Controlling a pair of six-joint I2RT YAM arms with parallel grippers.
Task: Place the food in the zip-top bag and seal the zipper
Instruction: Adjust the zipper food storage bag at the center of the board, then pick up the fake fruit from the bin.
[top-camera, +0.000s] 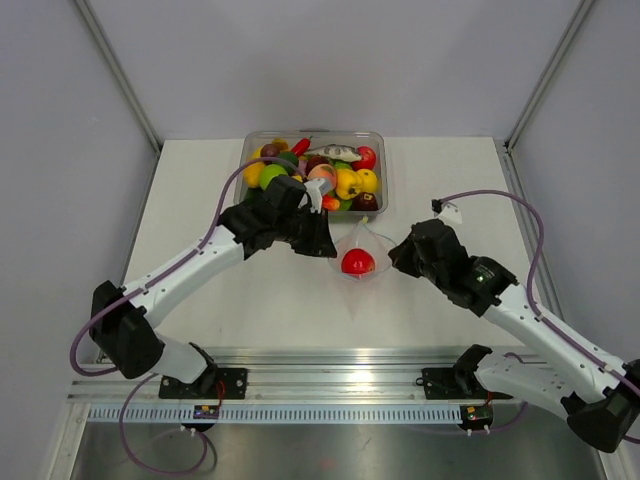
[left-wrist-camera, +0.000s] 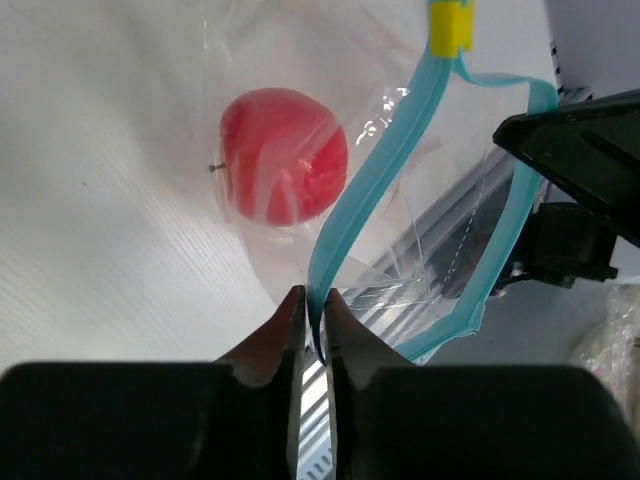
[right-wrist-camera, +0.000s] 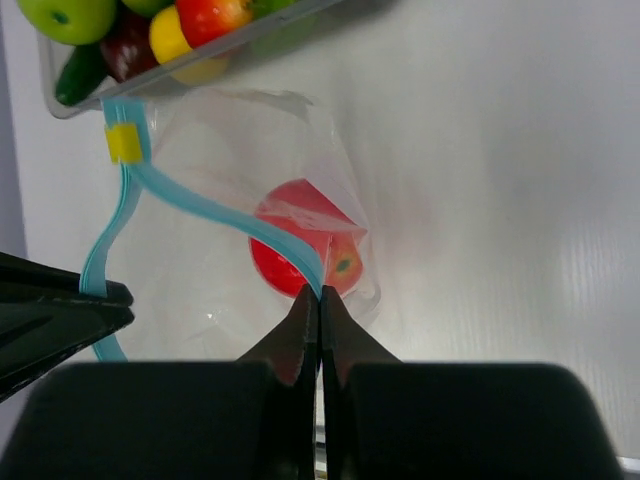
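**Item: bag-sealing stage, two-arm hold**

**Step in hand.** Loading looks done for one piece; the closing of the zipper (left-wrist-camera: 370, 190) is judged under way. The two teal lips stand apart between the grippers, so the mouth is not yet sealed.

**Left gripper** (left-wrist-camera: 314, 305). Jaws nearly together, pinching one teal lip at the fingertips. The red fruit (left-wrist-camera: 283, 155) lies just ahead of the fingertips and a little to their left, inside the zip-top bag (left-wrist-camera: 250, 60). A yellow tab (left-wrist-camera: 450, 30) sits on the strip farther ahead, to the right.

**Right gripper** (right-wrist-camera: 318, 300). Jaws closed on the strip's end. The red fruit lies directly ahead of the tips, just beyond them under the clear film. The left gripper's dark finger shows to its left.

**Arm pose.** From above, both forearms angle inward from folded elbows at the outer sides, and the wrists meet over the table (top-camera: 250, 300) on either side of the bag.

**Other stock.** The tub (top-camera: 382, 170) beyond both grippers holds the remaining toy food, a green apple (right-wrist-camera: 70, 15) among it.

**Next move, judged.** The lips need aligning face to face. A pinch then needs to run along the strip toward the yellow tab, while the other gripper keeps the strip taut. Whether the lips are pressed together at either pinch cannot be told.
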